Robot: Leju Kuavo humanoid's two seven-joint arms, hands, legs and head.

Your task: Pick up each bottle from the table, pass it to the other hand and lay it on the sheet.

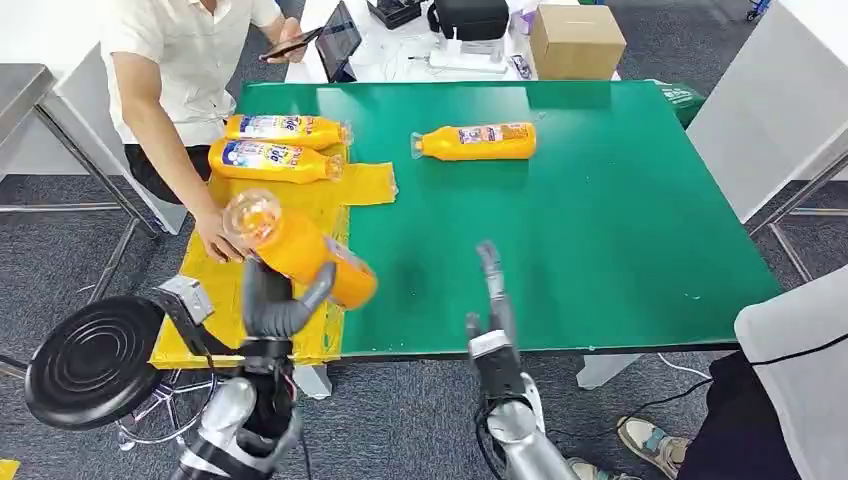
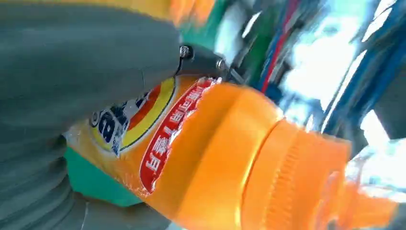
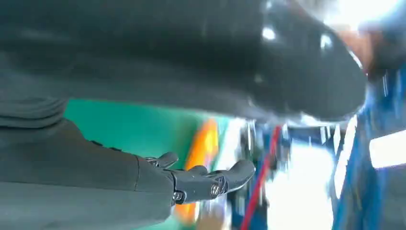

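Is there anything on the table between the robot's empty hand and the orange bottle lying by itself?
Nothing: in the head view, only bare green table lies between the right hand and the lone bottle.

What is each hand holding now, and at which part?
The left hand grips an orange bottle around its labelled body. The right hand holds nothing.

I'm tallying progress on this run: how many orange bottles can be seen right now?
4. Two bottles lie side by side on the yellow sheet, one farther and one nearer. One bottle lies alone on the green table. The left hand holds one bottle.
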